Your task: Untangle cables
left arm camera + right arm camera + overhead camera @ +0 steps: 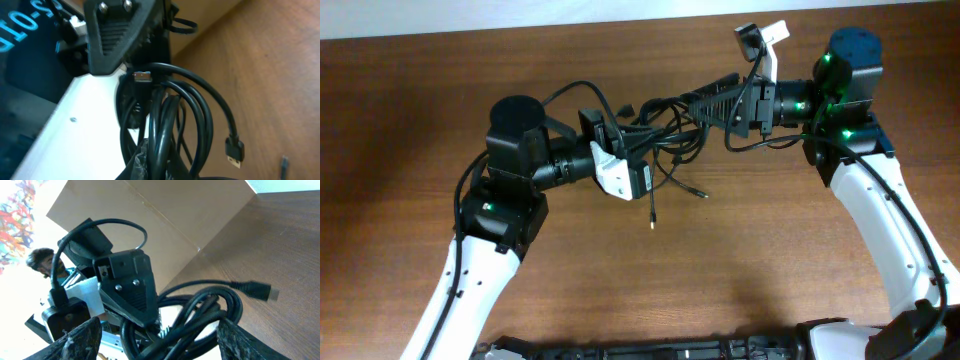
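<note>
The cables are a knotted black bundle hanging between my two grippers above the table. My left gripper is shut on one side of the bundle; in the left wrist view the cords rise straight out of its jaws. A USB plug dangles to the right. My right gripper reaches into the bundle from the right. In the right wrist view its fingers stand wide apart, and the looped cords lie loosely between them without being pinched. A flat plug sticks out to the right.
Two loose cable ends hang in the air above the brown wooden table below the bundle. The left gripper's black body sits close in front of the right wrist camera. The right arm's own thick wire loops beside its wrist.
</note>
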Motion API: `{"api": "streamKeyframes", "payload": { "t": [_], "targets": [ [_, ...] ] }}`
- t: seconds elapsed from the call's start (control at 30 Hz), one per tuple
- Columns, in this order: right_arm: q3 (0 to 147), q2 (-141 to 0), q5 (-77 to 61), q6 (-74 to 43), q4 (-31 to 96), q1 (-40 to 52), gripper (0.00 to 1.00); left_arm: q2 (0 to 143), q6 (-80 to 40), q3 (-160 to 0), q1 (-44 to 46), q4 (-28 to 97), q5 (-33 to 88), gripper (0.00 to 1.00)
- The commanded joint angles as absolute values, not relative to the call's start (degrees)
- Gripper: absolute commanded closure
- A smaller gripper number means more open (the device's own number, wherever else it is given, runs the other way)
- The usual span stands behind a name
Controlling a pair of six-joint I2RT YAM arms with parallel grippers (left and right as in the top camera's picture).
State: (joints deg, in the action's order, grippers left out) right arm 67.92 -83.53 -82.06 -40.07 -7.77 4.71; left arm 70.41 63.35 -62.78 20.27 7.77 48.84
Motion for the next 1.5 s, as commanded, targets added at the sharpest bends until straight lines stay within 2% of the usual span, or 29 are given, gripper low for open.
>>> {"api": "streamKeyframes", "payload": {
  "t": [0.0, 0.2, 0.3, 0.37, 0.47, 0.57, 0.7, 0.9, 1.07, 1.2, 1.23, 1.27, 1.37, 1.47],
  "targets": [
    [68.42, -82.76, -83.02, -39.53, -7.90, 5.15, 0.35, 70.39, 66.39, -63.35, 20.56, 5.45, 47.44, 1.00],
    [68.42, -82.76, -84.55, -39.53, -7.75, 5.37, 0.69, 70.39, 70.35, -63.35, 20.56, 5.34, 46.41, 1.00],
    [68.42, -82.78, -85.36, -39.48, -7.75, 6.09, 0.70, 70.39, 70.35, -63.35, 20.56, 5.15, 45.60, 1.00],
    [68.42, -82.78, -85.32, -39.46, -7.77, 7.22, 0.66, 70.39, 70.35, -63.35, 20.56, 4.75, 44.99, 1.00],
    [68.42, -82.83, -85.32, -39.46, -7.77, 8.78, 0.50, 70.39, 70.32, -63.35, 20.56, 3.68, 45.04, 1.00],
    [68.42, -83.07, -84.82, -39.46, -7.73, 9.37, 0.39, 70.39, 70.30, -63.35, 20.58, 1.32, 45.71, 1.00],
    [68.42, -84.07, -84.53, -39.48, -7.73, 9.39, 0.29, 70.39, 69.28, -63.35, 20.58, -1.32, 49.80, 1.00],
    [68.42, -84.51, -84.44, -39.46, -7.73, 9.39, 0.23, 70.39, 58.24, -63.35, 20.56, -7.46, 48.34, 1.00],
    [68.40, -85.27, -84.42, -39.46, -7.73, 9.37, 0.18, 70.39, 39.42, -63.35, 20.56, -15.94, 41.60, 1.00],
    [68.40, -85.78, -84.40, -39.46, -7.73, 9.37, 0.17, 70.39, 30.65, -63.35, 20.56, -17.72, 37.56, 1.00],
    [68.40, -85.78, -84.20, -39.46, -7.73, 9.37, 0.13, 70.39, 27.59, -63.35, 20.56, -18.22, 36.05, 1.00],
    [68.40, -85.80, -83.70, -39.46, -7.73, 9.34, 0.01, 70.39, 25.19, -63.35, 20.56, -18.22, 34.41, 1.00],
    [68.42, -85.80, -81.65, -39.51, -7.75, 8.03, 0.01, 70.39, 18.44, -63.35, 20.56, -17.63, 29.63, 1.00],
    [68.40, -85.80, -79.88, -39.62, -7.73, 4.99, 0.01, 70.39, 17.15, -63.35, 20.56, -14.81, 28.84, 1.00]
  ]
}}
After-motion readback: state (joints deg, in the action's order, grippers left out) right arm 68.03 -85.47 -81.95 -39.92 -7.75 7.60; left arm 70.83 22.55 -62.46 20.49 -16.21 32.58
